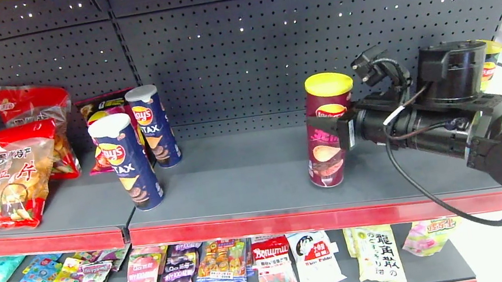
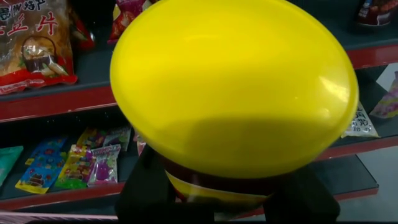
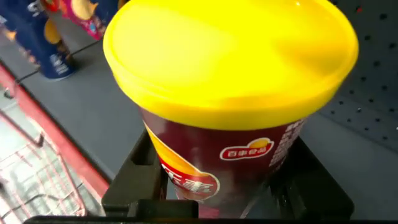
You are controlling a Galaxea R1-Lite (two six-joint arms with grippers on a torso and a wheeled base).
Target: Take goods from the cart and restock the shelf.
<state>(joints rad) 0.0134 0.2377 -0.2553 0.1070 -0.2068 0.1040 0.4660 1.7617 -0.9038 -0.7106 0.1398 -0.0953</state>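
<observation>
So the maroon chip can [image 1: 328, 159] with the yellow lid stands upright on the upper shelf [image 1: 245, 171], fairly near the front edge. The right gripper [image 1: 335, 131] comes in from 3 o'clock with its fingers clamped around the tube at about mid-height. My guess: it's a light, stiff cardboard tube, glossy and a bit slippery, tall enough to tip easily, and it'd dent if squeezed hard. Mid-body is the sane place to hold it. Not the lid, that'd probably just pop off. Blue cans [image 1: 127, 164] stand well apart at 9 o'clock, with snack bags [image 1: 20, 180] beyond them. The left gripper [image 2: 217, 202] has its fingers closed on a second can [image 2: 236, 81], out in front of the shelves.
</observation>
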